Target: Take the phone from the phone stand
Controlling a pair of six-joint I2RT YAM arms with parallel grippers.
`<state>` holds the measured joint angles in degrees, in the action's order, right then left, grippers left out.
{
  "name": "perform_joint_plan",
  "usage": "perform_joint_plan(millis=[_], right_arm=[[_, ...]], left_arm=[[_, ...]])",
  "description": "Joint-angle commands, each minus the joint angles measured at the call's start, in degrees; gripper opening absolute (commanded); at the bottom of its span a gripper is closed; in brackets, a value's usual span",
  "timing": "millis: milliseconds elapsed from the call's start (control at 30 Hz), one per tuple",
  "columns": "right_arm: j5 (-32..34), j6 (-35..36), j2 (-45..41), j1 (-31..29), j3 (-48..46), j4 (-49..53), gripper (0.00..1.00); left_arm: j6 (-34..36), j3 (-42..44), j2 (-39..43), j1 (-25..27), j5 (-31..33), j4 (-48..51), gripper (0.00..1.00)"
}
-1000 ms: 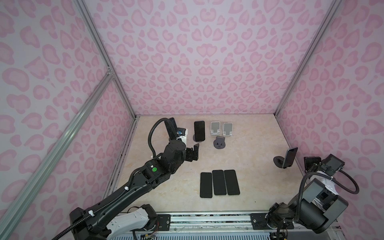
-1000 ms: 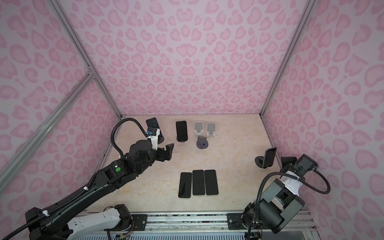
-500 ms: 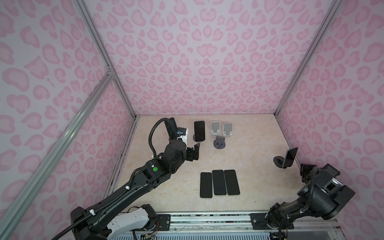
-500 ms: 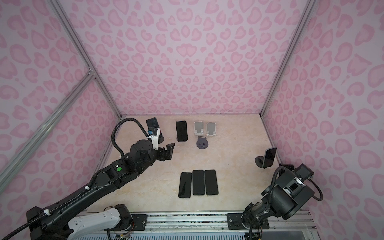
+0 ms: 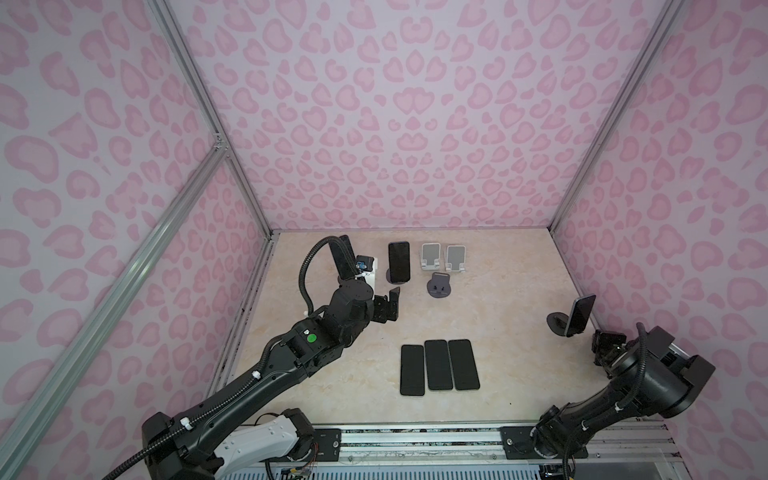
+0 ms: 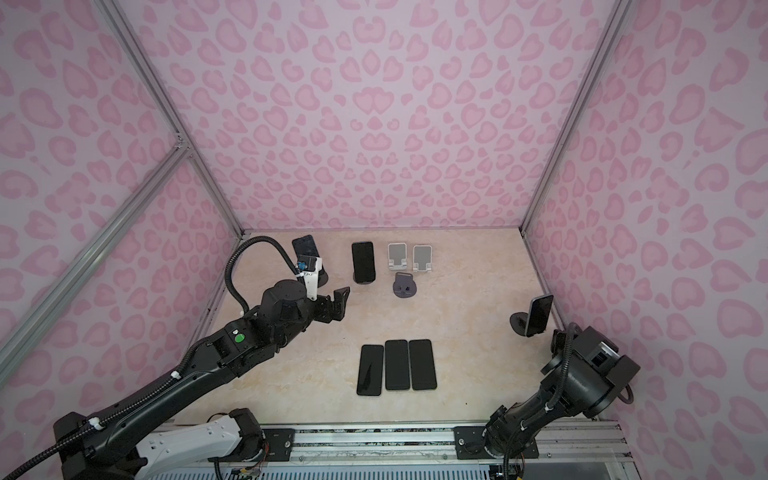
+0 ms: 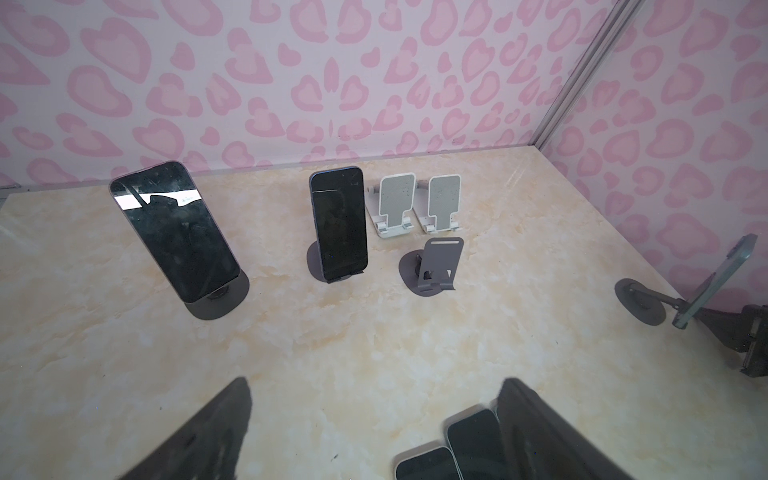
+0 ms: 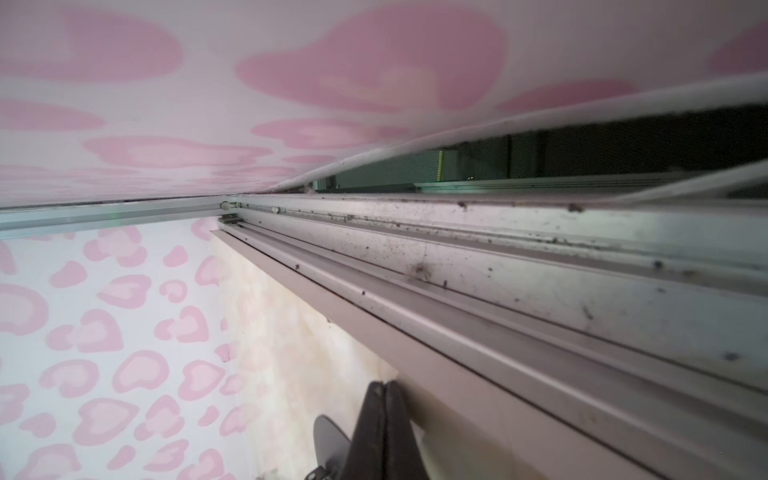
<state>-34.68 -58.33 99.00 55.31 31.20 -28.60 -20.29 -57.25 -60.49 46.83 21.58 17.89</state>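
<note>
Propped phones, empty claws.
A glossy black slab phone (image 7: 174,228) leans on its dark grey round-based phone stand (image 7: 224,301) at the rear left of the beige marble bench (image 5: 498,324); the left claw (image 5: 390,306) hovers released nearby; the right claw (image 8: 383,403) is clenched empty beside another propped phone (image 5: 582,313).

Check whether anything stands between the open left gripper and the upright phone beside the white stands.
Nothing visible does. In the left wrist view only bare table lies between the left gripper and the phone on its dark stand; the empty grey stand sits aside, off that line.
</note>
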Motion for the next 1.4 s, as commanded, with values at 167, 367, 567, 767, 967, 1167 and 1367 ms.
perform_joint_plan(millis=[167,367,567,767,967,1167,1367], right_arm=[[0.9,-1.8,4.3,-1.5,0.9,-5.2,0.00],[0.6,-2.7,6.0,-2.9,-0.7,-8.8,0.00],[0.1,-4.3,6.1,-3.6,-2.3,-11.5,0.00],[0.5,-3.2,4.7,-5.1,-2.5,-10.1,0.00],[0.5,-2.4,3.9,-5.0,-3.6,-9.4,0.00],[-0.8,-2.0,4.0,-5.7,-4.0,-9.9,0.00],[-0.9,-1.3,4.5,-6.8,-5.1,-10.3,0.00]], left_arm=[[0.9,0.0,0.2,0.0,0.3,-2.0,0.95],[0.9,0.1,0.4,0.0,0.6,-2.0,0.95],[1.0,0.1,0.7,-0.1,0.5,-2.0,0.95],[1.1,0.3,0.9,-0.1,0.5,-1.9,0.96],[0.9,0.2,1.2,-0.1,0.3,-2.0,0.96],[0.7,0.3,1.6,0.0,-0.1,-1.9,0.96],[0.6,0.4,1.8,-0.1,-0.4,-1.9,0.96]])
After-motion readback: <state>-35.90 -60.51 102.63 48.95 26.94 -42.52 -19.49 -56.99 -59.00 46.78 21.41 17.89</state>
